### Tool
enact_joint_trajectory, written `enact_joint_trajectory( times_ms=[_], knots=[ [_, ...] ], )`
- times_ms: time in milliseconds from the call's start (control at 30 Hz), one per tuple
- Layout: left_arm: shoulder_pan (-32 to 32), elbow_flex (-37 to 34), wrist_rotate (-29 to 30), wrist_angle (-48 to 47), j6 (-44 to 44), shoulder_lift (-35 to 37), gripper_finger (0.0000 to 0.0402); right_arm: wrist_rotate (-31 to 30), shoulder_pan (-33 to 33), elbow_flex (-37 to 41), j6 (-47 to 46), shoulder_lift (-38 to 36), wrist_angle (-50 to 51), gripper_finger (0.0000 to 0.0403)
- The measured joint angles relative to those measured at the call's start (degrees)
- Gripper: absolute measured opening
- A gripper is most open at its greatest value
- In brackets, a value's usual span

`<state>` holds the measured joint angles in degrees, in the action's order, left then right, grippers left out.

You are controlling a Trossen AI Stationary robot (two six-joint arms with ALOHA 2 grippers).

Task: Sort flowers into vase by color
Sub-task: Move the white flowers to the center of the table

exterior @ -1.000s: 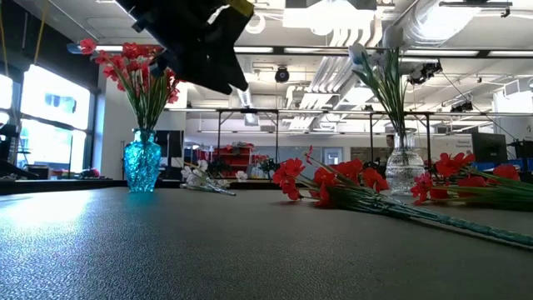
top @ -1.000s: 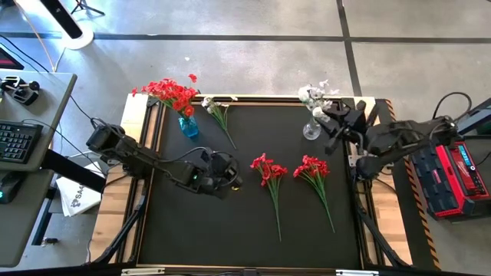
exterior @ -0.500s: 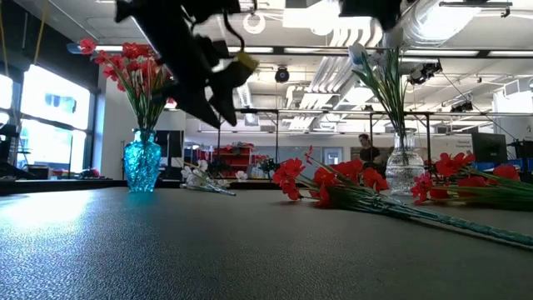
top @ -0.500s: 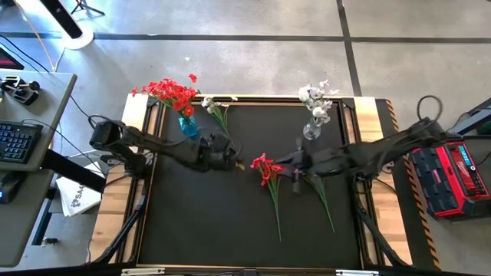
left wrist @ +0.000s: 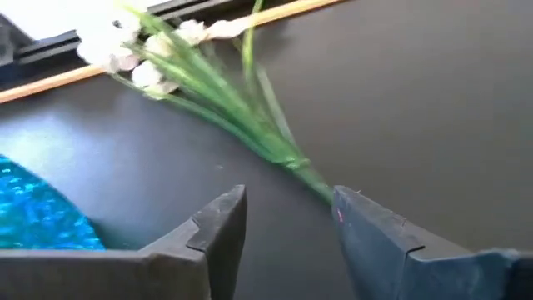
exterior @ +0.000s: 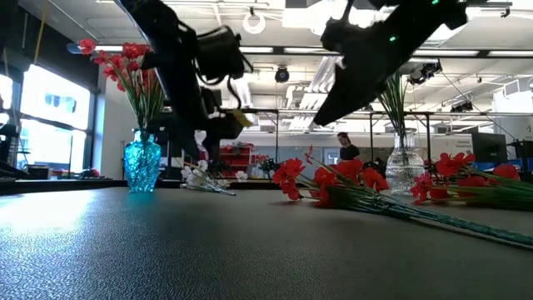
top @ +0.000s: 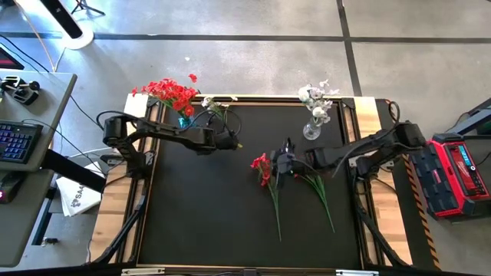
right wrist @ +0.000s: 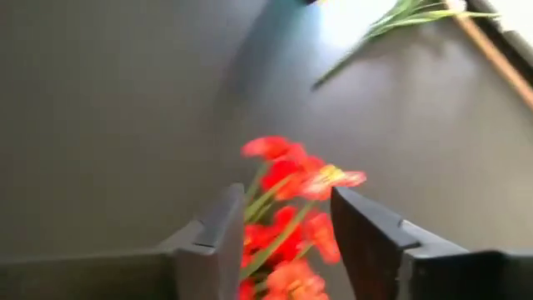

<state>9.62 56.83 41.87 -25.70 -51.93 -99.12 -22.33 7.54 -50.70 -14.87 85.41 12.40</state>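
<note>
A white sprig [top: 219,115] lies near the table's far edge, and its stem end [left wrist: 321,185] reaches between the fingers of my open left gripper [top: 232,142] [left wrist: 287,221]. Two red sprigs lie mid-table. My open right gripper [top: 273,162] [right wrist: 283,233] hovers over the blossoms [right wrist: 287,196] of the left red sprig [top: 274,203]. My right arm partly covers the other red sprig [top: 324,203]. A blue vase [top: 183,120] holds red flowers; a clear vase [top: 311,130] holds white ones. In the low view both grippers are above the mat.
Wooden rails [top: 368,115] frame the black mat [top: 199,215], whose near edge is bare. Both vases stand close to the far edge. A desk with a keyboard [top: 19,142] is to the left, a red case [top: 453,172] to the right. A person [exterior: 342,147] stands in the room beyond.
My left gripper has moved from mid-table toward the far edge, to the white sprig's stem end. My right arm has swung from beside the clear vase toward the table's left and now reaches over the left red sprig's blossoms. The flowers have not moved.
</note>
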Motion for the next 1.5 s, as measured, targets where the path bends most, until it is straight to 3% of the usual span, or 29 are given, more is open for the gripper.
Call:
enact_joint_trajectory(
  times_ms=[200, 333, 600, 833, 1133, 1500],
  knots=[
    [3.15, -0.21, -3.14, 2.97, 0.21, -3.53, 0.0215, 0.04, -8.8, 0.0, 8.27, 0.15, -11.77, 0.024],
    [5.59, -0.21, -5.71, 5.68, 2.52, -6.14, 0.0227, 0.18, -11.13, 0.0, 13.35, 0.15, -17.43, 0.0271],
    [9.3, -0.1, -5.03, 13.54, 9.29, -10.74, 0.0227, 0.31, -9.48, 0.0, 14.5, 0.15, -19.16, 0.0263],
    [9.55, -0.07, -10.51, 15.5, 17.91, -10.96, 0.0209, -0.75, -1.96, 0.0, 12.34, 0.15, -19.16, 0.0254],
    [-0.77, 0.01, -14.65, 13.13, 16.77, -10.41, 0.012, -2.53, 9.11, 0.0, 12.74, 0.15, -18.36, 0.0254],
    [-18.5, -0.32, -11.75, -6.2, 3.01, -5.33, 0.0041, -2.95, 12.89, -0.02, 12.32, -0.57, -12.28, 0.0254]
  ],
)
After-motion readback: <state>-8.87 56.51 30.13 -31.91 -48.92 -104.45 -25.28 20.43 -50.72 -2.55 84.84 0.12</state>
